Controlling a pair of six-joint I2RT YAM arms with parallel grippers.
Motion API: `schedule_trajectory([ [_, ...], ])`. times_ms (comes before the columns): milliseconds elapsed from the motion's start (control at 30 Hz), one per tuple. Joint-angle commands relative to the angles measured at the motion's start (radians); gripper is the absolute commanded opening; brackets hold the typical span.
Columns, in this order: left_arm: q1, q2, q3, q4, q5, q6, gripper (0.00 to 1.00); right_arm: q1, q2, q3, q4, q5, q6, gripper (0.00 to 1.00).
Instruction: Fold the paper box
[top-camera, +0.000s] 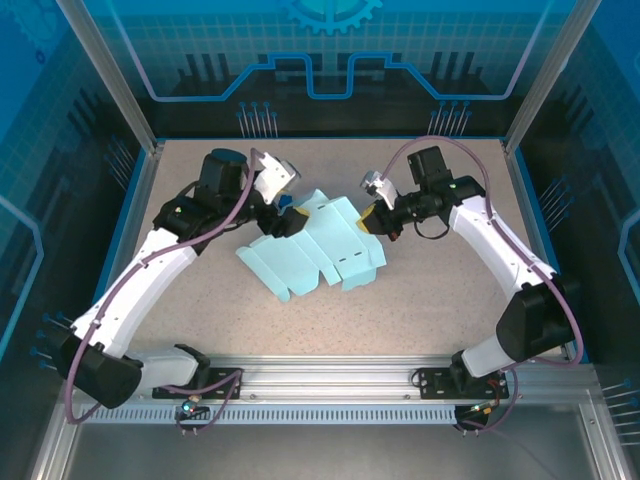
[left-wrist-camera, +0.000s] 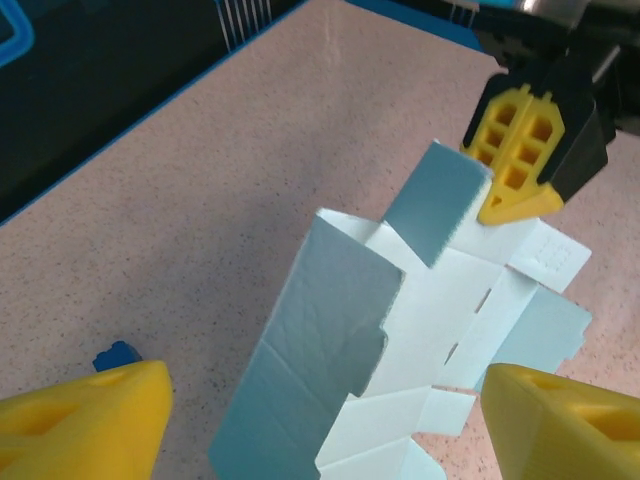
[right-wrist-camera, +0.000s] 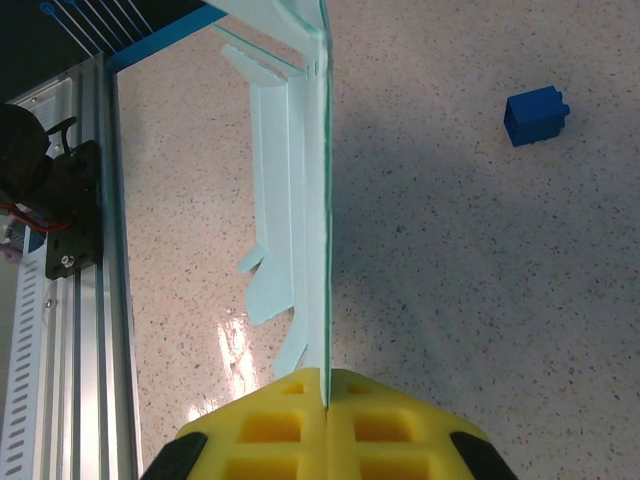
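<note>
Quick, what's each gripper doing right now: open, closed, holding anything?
Left gripper: open, holding nothing.
Right gripper: shut on an edge of the pale light-blue creased paper box.

Top external cam, fixed above and behind the arm bases, looks down and fwd over the whole table (top-camera: 430, 310). Left wrist cam, close in, peers past the left gripper (left-wrist-camera: 325, 400) across the paper box (left-wrist-camera: 450, 300) to the right gripper (left-wrist-camera: 515, 205). Right wrist cam, closer still, sights edge-on along the same sheet, w/ an aluminium rail (right-wrist-camera: 70, 380) at left. All 3 views share the box.
</note>
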Motion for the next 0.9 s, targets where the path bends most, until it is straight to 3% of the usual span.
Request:
schedule_trajectory([
  [0, -0.005, 0.029, 0.021, -0.073, 0.078, 0.086, 0.84, 0.009, 0.004, 0.019, -0.042, -0.049, -0.032, 0.0],
  [233, 0.002, 0.107, 0.033, -0.063, 0.144, 0.115, 0.8, 0.01, -0.011, -0.003, -0.055, -0.051, -0.051, 0.0],
  [500, 0.065, 0.164, 0.061, -0.052, 0.261, 0.05, 0.42, -0.004, -0.068, -0.066, -0.001, -0.015, -0.038, 0.0],
  [600, 0.072, 0.183, 0.07, -0.055, 0.299, 0.02, 0.32, 0.005, -0.111, -0.104, 0.078, 0.033, 0.011, 0.0],
  [667, 0.072, 0.196, 0.075, -0.058, 0.31, 0.006, 0.22, 0.019, -0.147, -0.134, 0.135, 0.087, 0.044, 0.0],
  [733, 0.074, 0.208, 0.084, -0.061, 0.314, -0.024, 0.18, 0.047, -0.179, -0.158, 0.185, 0.199, 0.08, 0.0],
  [867, 0.074, 0.232, 0.115, -0.042, 0.341, -0.117, 0.13, 0.157, -0.238, -0.221, 0.297, 0.545, 0.162, 0.0],
])
